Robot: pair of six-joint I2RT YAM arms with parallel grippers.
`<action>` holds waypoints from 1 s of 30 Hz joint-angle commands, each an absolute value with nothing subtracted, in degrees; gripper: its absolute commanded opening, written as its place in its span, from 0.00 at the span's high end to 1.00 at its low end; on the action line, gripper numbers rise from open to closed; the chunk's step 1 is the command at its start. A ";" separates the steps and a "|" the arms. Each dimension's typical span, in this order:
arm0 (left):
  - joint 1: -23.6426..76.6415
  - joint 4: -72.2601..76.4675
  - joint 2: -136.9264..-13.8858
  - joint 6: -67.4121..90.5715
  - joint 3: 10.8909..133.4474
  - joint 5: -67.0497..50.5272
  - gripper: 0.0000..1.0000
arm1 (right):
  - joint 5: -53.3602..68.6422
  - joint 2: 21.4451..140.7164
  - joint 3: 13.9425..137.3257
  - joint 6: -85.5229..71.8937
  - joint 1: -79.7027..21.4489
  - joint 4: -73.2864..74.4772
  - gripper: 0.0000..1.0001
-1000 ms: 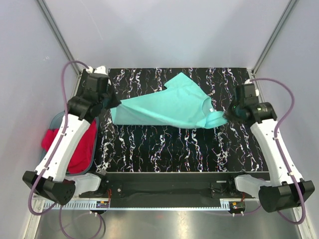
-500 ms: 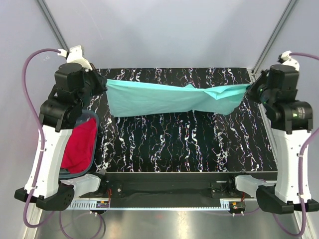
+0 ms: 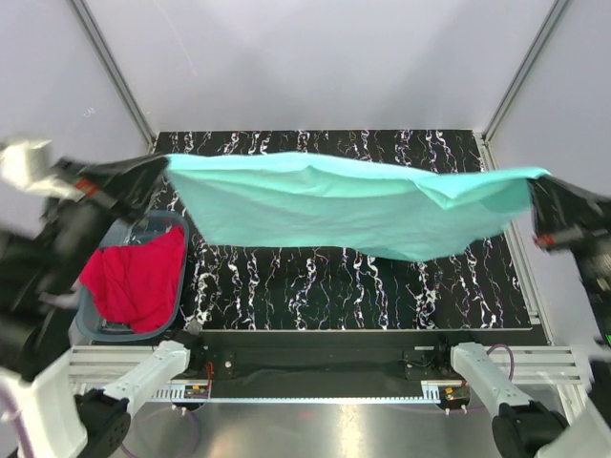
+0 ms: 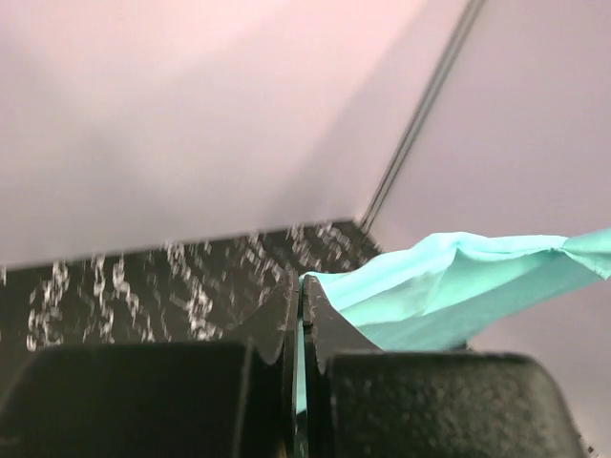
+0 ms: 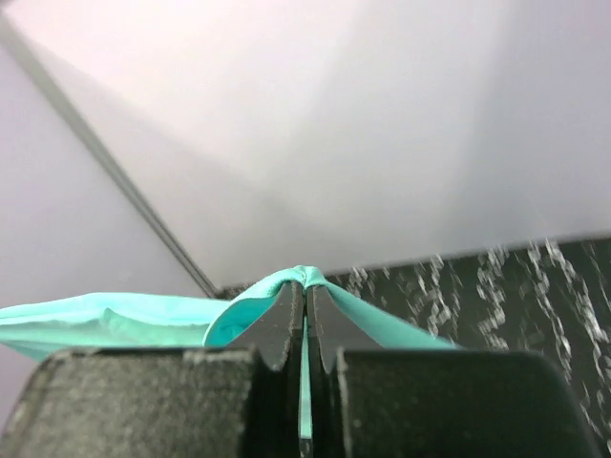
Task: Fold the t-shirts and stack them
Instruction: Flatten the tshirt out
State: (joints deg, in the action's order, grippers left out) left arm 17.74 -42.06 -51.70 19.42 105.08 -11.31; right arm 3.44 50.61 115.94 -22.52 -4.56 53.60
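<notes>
Both my jaws are clamped on the green shirt [image 3: 353, 205], stretched midair above the desk [image 3: 315, 286]; the red shirt [image 3: 134, 281] sits in the left tub [image 3: 95, 331]. I'd lower both ends level and taut so it lands flat.

Bright diffuse light, soft shadows, motion blur at top view's L/R edges, wrist bg soft.

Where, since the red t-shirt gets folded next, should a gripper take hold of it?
Probably take the red t-shirt at its bunched corner nearest the table, coming straight down from above. It lies crumpled in the tub, whose walls would block a sideways approach. That corner seems to ride highest, reaching the rim.
</notes>
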 commanded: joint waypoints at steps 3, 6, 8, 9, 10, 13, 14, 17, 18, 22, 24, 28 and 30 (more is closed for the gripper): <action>17.40 -38.94 -45.53 20.29 109.78 -15.03 1.00 | 11.25 47.81 124.97 -22.58 -4.39 48.95 1.00; 17.40 -37.53 -44.74 21.00 110.39 -15.03 1.00 | 12.21 48.51 128.40 -25.13 -4.39 48.35 1.00; 17.40 -37.35 -45.26 20.39 111.18 -14.51 1.00 | 12.13 48.95 127.54 -26.37 -4.39 46.59 1.00; 17.40 -37.61 -45.70 19.69 111.01 -13.98 1.00 | 11.87 49.30 125.88 -26.45 -4.39 45.28 1.00; 17.40 -37.97 -46.83 19.43 110.83 -13.37 1.00 | 11.60 49.74 124.73 -26.37 -4.39 44.48 1.00; 17.40 -36.83 -47.98 20.03 104.61 -8.89 1.00 | 10.90 50.10 114.29 -25.40 -4.39 37.29 1.00; 17.40 -36.04 -48.34 20.74 102.24 -6.70 1.00 | 10.46 50.10 111.04 -24.88 -4.39 35.09 1.00; 17.40 -30.42 -50.27 20.83 92.05 -5.72 1.00 | 9.32 51.67 96.71 -24.17 -4.39 25.42 1.00; 17.40 -28.84 -51.32 20.31 88.19 -5.02 1.00 | 9.06 52.64 90.85 -24.08 -4.39 21.83 1.00; 17.32 -25.94 -60.26 18.03 81.14 -0.18 1.00 | 8.35 58.87 79.30 -23.91 -4.39 13.11 1.00; 16.79 -20.87 -63.44 16.88 75.89 2.28 1.00 | 8.09 64.23 76.13 -23.03 -4.39 9.69 1.00; 13.28 -13.55 -77.03 16.09 71.02 0.79 1.00 | 5.11 74.34 74.09 -20.58 -4.39 5.46 1.00; 11.00 -9.78 -82.94 15.47 70.84 0.35 1.00 | 4.48 81.36 74.61 -19.78 -4.39 3.62 1.00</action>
State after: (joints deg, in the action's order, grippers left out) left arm 13.96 -21.61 -78.26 17.47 70.87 -1.28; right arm 7.49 77.82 73.06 -22.79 -4.49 14.20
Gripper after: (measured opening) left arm 0.016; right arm 0.014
